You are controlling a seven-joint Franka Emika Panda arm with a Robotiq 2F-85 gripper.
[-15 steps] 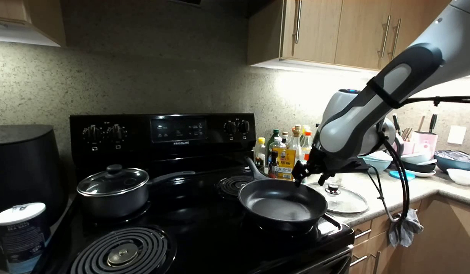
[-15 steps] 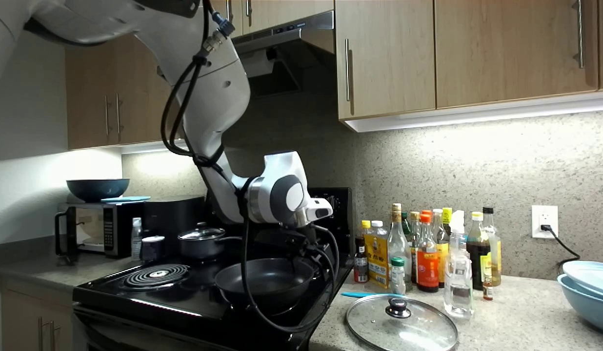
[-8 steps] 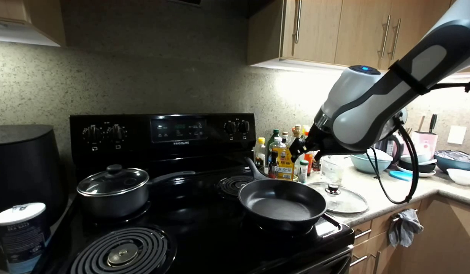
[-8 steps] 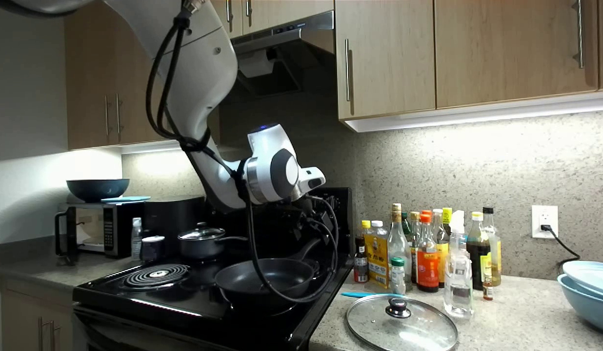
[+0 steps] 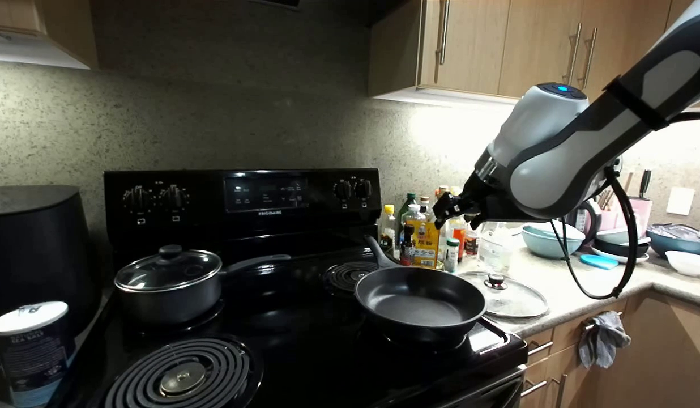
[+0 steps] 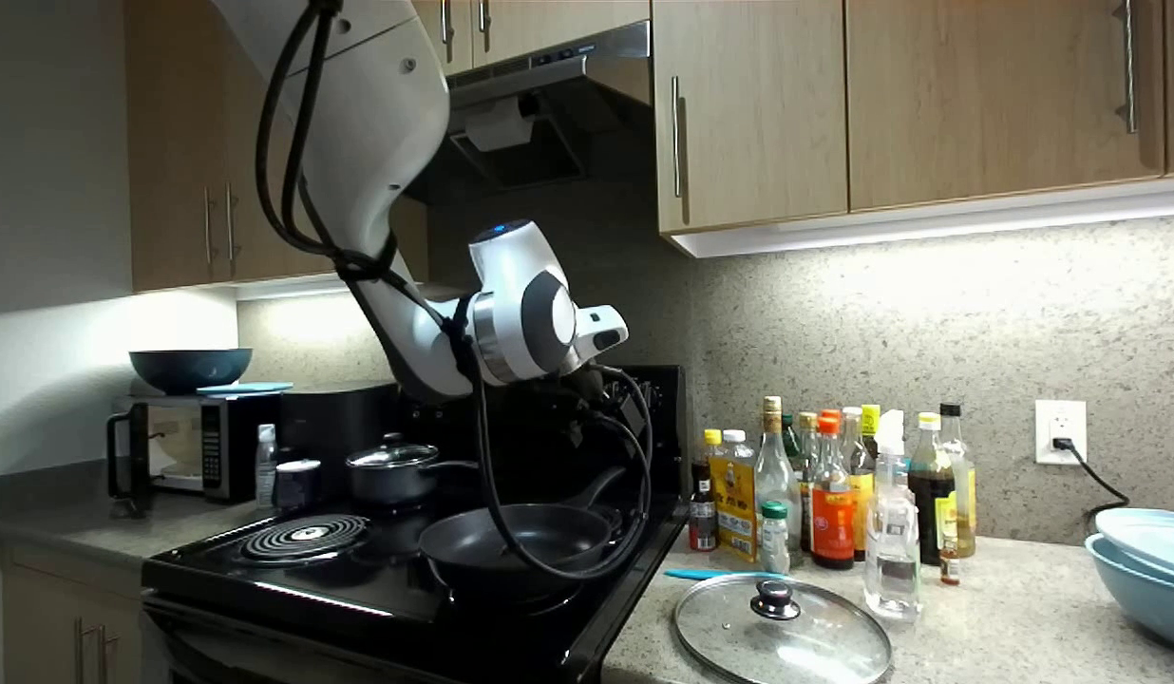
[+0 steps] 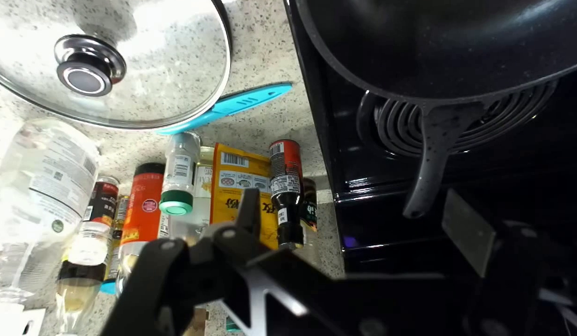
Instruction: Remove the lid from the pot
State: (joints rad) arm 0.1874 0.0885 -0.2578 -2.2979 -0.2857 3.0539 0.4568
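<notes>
The clear glass lid lies flat on the counter beside the stove, its dark knob up. It shows in both exterior views (image 5: 517,300) (image 6: 729,632) and at the upper left of the wrist view (image 7: 172,70). The pot, a dark frying pan, stands uncovered on the stove's front burner nearest the counter in both exterior views (image 5: 421,303) (image 6: 520,546). Its rim and handle show in the wrist view (image 7: 438,56). My gripper is open and empty, raised above the pan and bottles in an exterior view (image 5: 457,222). Its fingers are wide apart in the wrist view (image 7: 361,221).
Several bottles (image 6: 831,503) and a yellow packet (image 6: 736,503) stand against the wall behind the lid. A blue utensil (image 7: 251,100) lies partly under the lid's edge. A small lidded pot (image 5: 166,300) stands on the stove's far side. A spray bottle (image 6: 893,541) stands near the lid.
My arm has risen, lifting the open gripper from just above the pan's rim to higher up, in front of the bottles. The lid and the pan have not moved.
</notes>
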